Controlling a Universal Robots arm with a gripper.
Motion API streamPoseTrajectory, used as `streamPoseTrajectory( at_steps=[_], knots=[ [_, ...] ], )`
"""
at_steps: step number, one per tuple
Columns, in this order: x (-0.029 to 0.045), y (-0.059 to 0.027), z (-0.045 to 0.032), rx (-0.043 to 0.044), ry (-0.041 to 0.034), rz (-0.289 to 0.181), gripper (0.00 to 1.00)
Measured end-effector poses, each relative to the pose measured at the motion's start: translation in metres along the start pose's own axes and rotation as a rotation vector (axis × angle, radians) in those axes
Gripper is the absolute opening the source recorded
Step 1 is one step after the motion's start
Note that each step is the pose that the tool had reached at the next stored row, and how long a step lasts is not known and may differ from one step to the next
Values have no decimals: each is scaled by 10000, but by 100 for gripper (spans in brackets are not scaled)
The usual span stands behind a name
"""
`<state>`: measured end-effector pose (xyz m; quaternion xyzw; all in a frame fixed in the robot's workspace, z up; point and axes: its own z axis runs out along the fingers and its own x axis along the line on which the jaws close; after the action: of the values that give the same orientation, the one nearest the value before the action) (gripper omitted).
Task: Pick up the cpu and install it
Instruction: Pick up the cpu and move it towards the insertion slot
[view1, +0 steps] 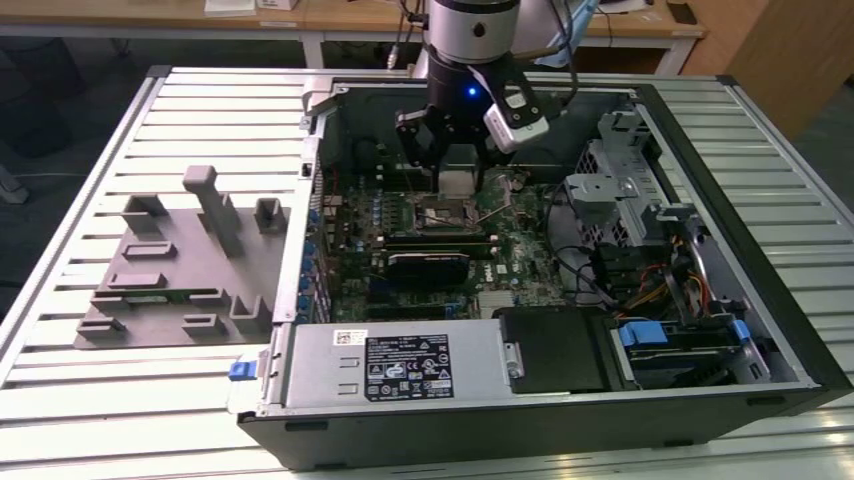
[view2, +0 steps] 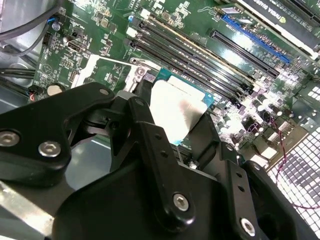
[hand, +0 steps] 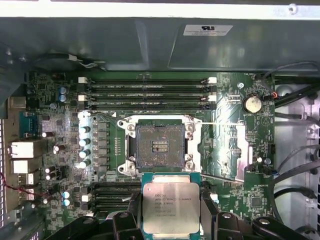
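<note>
My gripper (hand: 171, 212) is shut on the cpu (hand: 171, 206), a flat silvery square with a thin green rim, held by two opposite edges between black fingers (hand: 133, 207). The cpu hangs just above the motherboard, beside the open dark metal-framed socket (hand: 160, 145), whose contact field is bare. In the second wrist view the cpu (view2: 176, 106) shows tilted between the fingers (view2: 202, 137) of the gripper (view2: 175, 122). In the exterior view the gripper (view1: 457, 172) reaches down into the open computer case (view1: 694, 400), just behind the socket (view1: 441, 212).
Memory slots (hand: 147, 93) run along both sides of the socket. A graphics card (view1: 427, 268), power supply (view1: 387, 365), drive cage (view1: 617, 185) and loose cables (view1: 641, 275) crowd the case. A grey fixture plate (view1: 174, 275) lies on the slatted table at the exterior view's left.
</note>
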<state>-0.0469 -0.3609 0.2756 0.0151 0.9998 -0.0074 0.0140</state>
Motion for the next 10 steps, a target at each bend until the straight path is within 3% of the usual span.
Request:
streamPoseTrajectory(
  at_steps=[3,5,10],
  knots=[
    [1,0,24,0,0,0,55],
    [5,63,122,0,0,0,55],
    [7,90,146,0,0,0,55]
  ],
)
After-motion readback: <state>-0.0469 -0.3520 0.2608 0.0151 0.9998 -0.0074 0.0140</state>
